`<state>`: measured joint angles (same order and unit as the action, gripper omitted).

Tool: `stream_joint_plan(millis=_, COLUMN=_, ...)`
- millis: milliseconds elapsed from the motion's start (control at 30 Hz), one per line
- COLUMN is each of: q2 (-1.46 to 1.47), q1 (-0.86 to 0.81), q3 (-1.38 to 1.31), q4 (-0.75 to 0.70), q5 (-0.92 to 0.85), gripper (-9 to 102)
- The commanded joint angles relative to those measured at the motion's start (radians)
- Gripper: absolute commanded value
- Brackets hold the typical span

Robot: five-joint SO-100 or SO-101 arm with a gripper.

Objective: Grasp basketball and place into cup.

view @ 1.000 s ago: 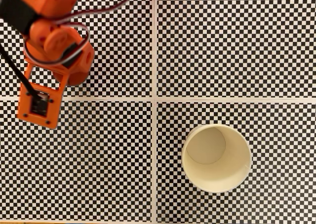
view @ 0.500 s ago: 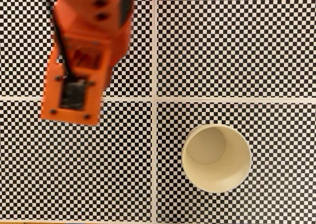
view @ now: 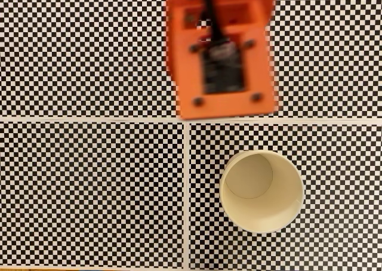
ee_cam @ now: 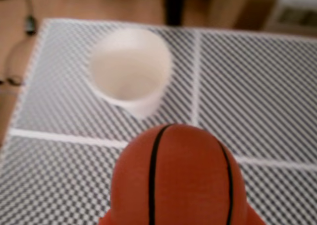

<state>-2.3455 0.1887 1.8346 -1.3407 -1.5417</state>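
In the wrist view the basketball (ee_cam: 177,178), orange with thin black seams, fills the bottom centre, raised above the checkered mat. My gripper (ee_cam: 178,221) is shut on it; slivers of its orange fingers (ee_cam: 105,219) peek out beneath the ball at both sides. The cream-white cup (ee_cam: 130,69) stands upright beyond the ball, up and to the left, its mouth open. In the fixed view the cup (view: 261,190) sits at lower right, and the arm's blurred orange wrist block (view: 224,50) hangs at top centre, above and left of the cup, hiding the ball.
A black-and-white checkered mat (view: 89,193) with white dividing lines covers the table. In the wrist view, bare wooden tabletop (ee_cam: 15,106) with cables lies past the mat's left and far edges.
The arm has swung from the top left of the fixed view to the top centre and looms larger, closer to the cup. The cup has not moved.
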Motion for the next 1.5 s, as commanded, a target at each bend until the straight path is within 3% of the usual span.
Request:
stream_joint_plan(millis=0, q2=0.038, q1=0.054, q3=-0.123, q4=-0.005, q5=0.058, gripper=16)
stream_joint_plan(millis=500, q2=0.448, q1=0.129, q3=-0.523, q4=-0.005, q5=0.178, gripper=18)
stream_joint_plan(millis=1467, q2=0.953, q1=0.092, q3=-0.917, q4=-0.006, q5=0.230, gripper=22)
